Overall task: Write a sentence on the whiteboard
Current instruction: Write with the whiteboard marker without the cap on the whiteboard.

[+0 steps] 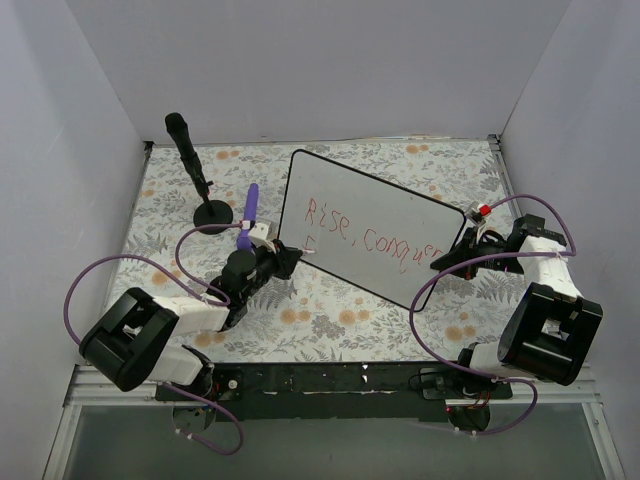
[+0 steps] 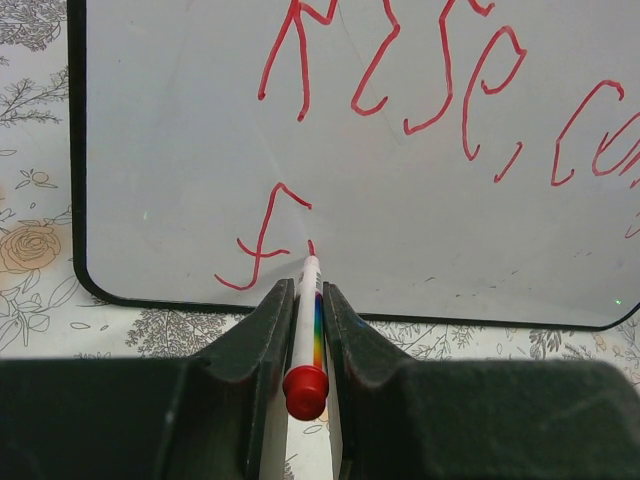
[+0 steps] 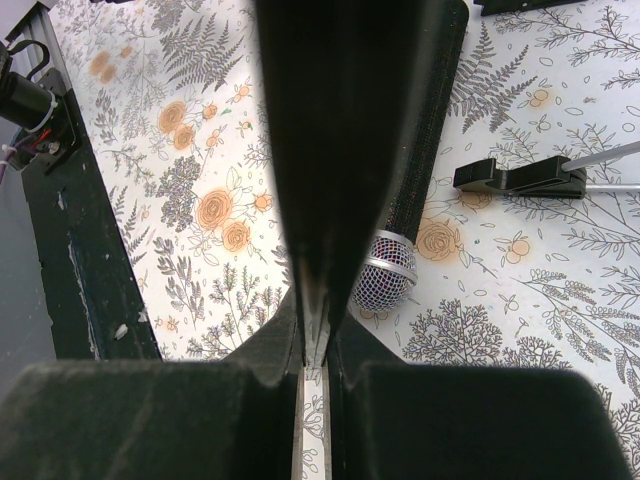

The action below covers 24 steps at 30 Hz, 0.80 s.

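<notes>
Your left gripper (image 2: 308, 289) pinches the marker (image 2: 308, 330), tip on the whiteboard (image 1: 392, 200) below the sentence (image 1: 375, 236); right gripper (image 3: 314, 350) clamps the whiteboard's rim, toward the table's (image 1: 330, 322) right edge.

Floral table (image 1: 400, 160) (microphone stand (image 1: 211, 213) on it)

Overhead rear camera looks down; left wrist close; both show whiteboard (image 1: 390, 215).

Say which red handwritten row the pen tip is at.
The short second row of red letters, beside its lone F; the long first row is farther.
</notes>
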Each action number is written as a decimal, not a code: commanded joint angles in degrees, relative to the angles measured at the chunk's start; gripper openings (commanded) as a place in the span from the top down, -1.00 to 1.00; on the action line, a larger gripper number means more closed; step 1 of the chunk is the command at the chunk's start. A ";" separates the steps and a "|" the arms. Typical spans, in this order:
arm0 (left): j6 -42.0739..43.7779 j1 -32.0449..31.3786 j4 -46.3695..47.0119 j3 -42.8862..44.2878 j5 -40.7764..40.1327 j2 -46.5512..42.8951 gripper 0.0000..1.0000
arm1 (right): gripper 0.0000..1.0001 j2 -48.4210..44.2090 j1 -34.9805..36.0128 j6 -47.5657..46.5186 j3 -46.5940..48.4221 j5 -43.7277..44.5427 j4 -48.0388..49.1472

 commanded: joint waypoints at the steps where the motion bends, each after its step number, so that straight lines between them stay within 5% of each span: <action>1: 0.74 -0.08 -0.13 1.38 1.57 0.29 1.00 | 0.97 -0.52 0.63 -2.38 -0.23 2.71 1.61; 24: 1.09 0.35 -2.15 2.52 -3.78 -0.41 1.00 | 0.97 -0.52 0.63 -2.38 -0.14 2.79 1.69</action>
